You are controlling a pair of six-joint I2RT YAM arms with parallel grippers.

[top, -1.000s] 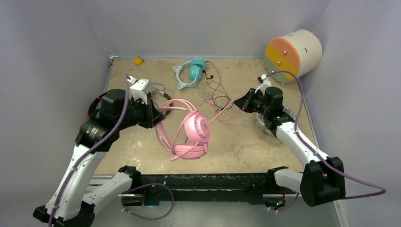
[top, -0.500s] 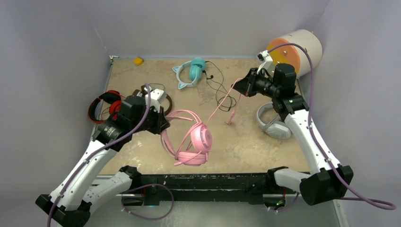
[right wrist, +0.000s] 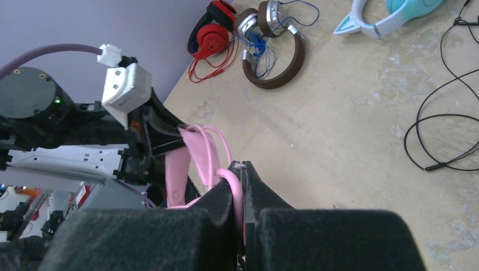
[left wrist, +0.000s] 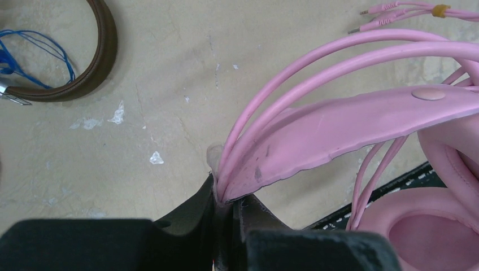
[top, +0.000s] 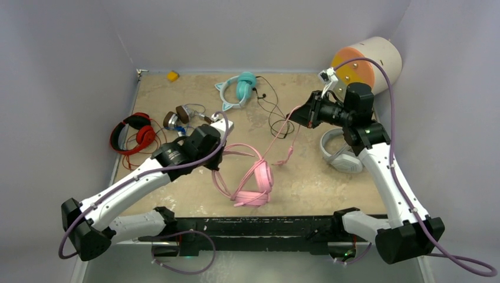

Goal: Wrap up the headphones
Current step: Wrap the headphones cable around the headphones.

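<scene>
Item: pink headphones (top: pixel 255 180), near the middle of the tabletop's (top: pixel 306 177) near edge, tipped up by the headband.
Left gripper (left wrist: pixel 226 195): clenched on the headband.
Right gripper (right wrist: pixel 238 169): clenched on the pink cord (top: pixel 275 138), held high toward the far right corner, cord stretched between the two.
Step, by judgement: cord straightened, winding already under way.
Next move: probably looping the cord round the headband or cups, keeping tension without tugging the pair loose.
Brands, labels, writing: none legible.

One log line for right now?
left gripper: shut on pink headphones headband | right gripper: shut on pink cable | cable: stretched, partly wrapped
</scene>
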